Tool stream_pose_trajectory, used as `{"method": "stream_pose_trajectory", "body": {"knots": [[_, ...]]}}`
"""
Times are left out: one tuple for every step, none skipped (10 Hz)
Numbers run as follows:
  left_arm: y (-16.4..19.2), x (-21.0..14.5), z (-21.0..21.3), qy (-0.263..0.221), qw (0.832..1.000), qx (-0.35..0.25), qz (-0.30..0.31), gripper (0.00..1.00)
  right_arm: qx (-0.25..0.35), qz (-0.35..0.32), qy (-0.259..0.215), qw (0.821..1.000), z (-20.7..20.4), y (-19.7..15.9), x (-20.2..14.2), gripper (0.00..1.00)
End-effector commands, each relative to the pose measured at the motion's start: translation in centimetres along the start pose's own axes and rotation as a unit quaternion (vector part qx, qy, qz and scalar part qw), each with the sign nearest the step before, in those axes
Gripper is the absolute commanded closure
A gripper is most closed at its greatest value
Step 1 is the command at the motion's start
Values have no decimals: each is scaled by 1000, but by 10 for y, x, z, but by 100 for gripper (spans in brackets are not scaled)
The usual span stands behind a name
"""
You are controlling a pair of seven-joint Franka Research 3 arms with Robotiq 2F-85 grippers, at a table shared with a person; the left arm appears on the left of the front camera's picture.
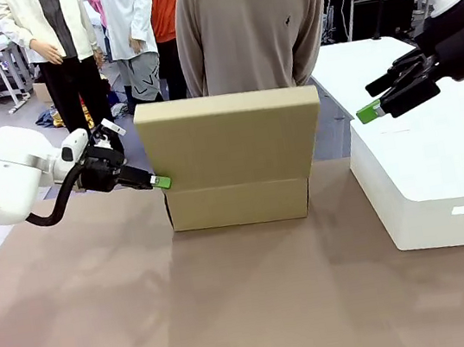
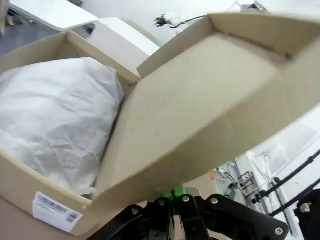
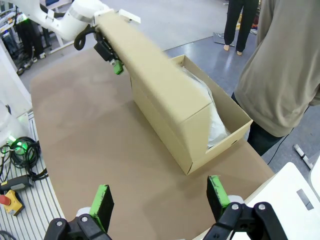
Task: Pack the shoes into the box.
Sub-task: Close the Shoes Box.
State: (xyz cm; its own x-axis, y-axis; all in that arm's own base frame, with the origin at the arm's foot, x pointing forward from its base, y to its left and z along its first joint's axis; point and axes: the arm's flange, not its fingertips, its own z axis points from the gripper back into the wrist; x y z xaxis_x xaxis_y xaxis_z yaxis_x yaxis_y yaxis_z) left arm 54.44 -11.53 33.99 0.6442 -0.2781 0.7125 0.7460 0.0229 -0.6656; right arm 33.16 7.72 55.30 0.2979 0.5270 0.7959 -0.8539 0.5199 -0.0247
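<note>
The tan cardboard box (image 1: 238,205) stands at the middle of the table, its hinged lid (image 1: 231,139) raised upright on the near side. White tissue paper (image 2: 55,115) fills the inside. The shoes are out of view. My left gripper (image 1: 162,182) is shut, with its tip against the lower left corner of the lid (image 2: 200,115). In the right wrist view that same gripper (image 3: 118,66) sits at the lid's far end (image 3: 150,70). My right gripper (image 1: 369,111) hangs open in the air to the right of the box, holding nothing, with its fingers (image 3: 216,192) spread wide.
A big white block (image 1: 435,187) lies on the table at the right, under my right arm. A person (image 1: 249,27) in a beige top stands close behind the box. The brown tabletop (image 1: 235,313) in front of the box is bare.
</note>
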Motion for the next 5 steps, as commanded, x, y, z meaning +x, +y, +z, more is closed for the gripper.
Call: {"method": "stream_pose_trajectory", "body": {"knots": [[-16, 2, -4, -16, 997, 71, -9, 100, 6, 5, -9, 1000, -1, -2, 0, 0], [-19, 7, -2, -18, 995, 102, -14, 100, 6, 5, -9, 1000, -1, -2, 0, 0], [-20, 11, -2, -19, 991, 131, -18, 100, 6, 5, -9, 1000, -1, -2, 0, 0], [-20, 16, -1, -22, 987, 160, -21, 100, 6, 5, -9, 1000, -1, -2, 0, 0], [-20, 19, 2, -28, 986, 163, -20, 100, 6, 5, -9, 1000, -1, -2, 0, 0]]}}
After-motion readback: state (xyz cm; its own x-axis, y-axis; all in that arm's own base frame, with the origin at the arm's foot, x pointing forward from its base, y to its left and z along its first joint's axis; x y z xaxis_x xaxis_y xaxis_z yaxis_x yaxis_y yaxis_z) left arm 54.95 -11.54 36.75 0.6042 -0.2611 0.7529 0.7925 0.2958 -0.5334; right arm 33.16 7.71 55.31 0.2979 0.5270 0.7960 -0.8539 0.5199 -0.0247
